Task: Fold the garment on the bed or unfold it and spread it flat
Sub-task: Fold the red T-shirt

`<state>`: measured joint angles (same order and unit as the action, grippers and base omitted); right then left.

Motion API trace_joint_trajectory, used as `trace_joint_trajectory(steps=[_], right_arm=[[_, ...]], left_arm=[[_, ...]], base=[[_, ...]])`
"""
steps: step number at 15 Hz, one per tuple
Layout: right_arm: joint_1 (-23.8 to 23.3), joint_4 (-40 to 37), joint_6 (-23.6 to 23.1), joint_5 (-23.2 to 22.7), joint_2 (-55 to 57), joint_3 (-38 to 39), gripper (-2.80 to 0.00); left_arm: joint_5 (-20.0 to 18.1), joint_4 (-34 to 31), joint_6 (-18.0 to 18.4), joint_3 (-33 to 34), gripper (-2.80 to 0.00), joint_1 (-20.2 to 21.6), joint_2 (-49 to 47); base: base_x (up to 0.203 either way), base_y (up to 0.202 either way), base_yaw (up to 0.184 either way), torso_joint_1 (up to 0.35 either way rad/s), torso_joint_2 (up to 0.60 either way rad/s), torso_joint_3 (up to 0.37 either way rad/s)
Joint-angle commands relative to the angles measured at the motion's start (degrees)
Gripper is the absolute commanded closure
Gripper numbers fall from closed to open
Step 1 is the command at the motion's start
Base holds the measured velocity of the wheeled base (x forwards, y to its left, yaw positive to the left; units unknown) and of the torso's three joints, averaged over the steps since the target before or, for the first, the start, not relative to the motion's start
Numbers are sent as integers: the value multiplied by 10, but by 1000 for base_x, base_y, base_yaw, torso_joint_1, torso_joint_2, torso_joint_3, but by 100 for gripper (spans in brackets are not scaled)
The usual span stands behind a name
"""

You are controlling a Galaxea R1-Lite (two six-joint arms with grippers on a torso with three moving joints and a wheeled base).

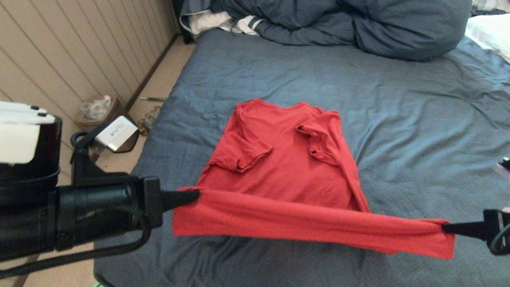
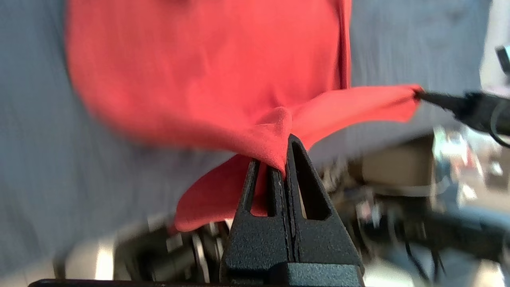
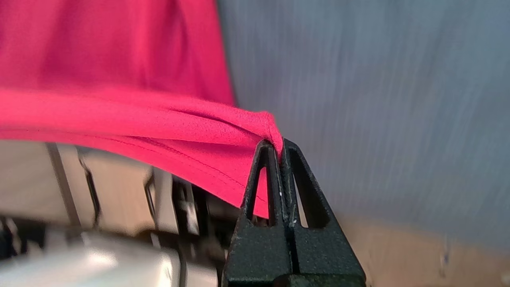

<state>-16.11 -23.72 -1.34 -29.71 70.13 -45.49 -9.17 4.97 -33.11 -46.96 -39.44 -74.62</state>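
The garment [image 1: 279,159] is a red T-shirt lying plain side up on the bed [image 1: 418,131], collar at the far end, both sleeves folded inward. Its near hem is lifted off the sheet and stretched between my two grippers. My left gripper [image 1: 197,195] is shut on the hem's left corner [image 2: 275,135]. At the hem's right corner [image 3: 263,123] my right gripper [image 1: 444,228] is shut on the cloth. In the left wrist view the left gripper [image 2: 283,151] pinches a fold of red fabric; in the right wrist view the right gripper [image 3: 279,143] does the same.
A bunched dark-blue duvet [image 1: 358,24] lies across the far end of the bed, with white striped cloth [image 1: 223,22] at its left. The bed's left edge drops to a floor with a small bin [image 1: 97,111] by the panelled wall.
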Motion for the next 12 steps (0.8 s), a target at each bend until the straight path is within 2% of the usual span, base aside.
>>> trace_joint_trajectory(steps=[1,7,12], right_arm=[[19,2,24,-3,100,-93,0],[85,2,105,-3,239,-302,0],[110,-2,139,1,349,-453,0]], left_arm=[[-13,4,10,-78,0,37,-83],[-44,3,35,-257,0,96,-197],[-97,4,35,-369,0,141,-301]], base=[[0,0,0,0,0,0],[0,0,0,0,0,0],[0,0,0,0,0,0]])
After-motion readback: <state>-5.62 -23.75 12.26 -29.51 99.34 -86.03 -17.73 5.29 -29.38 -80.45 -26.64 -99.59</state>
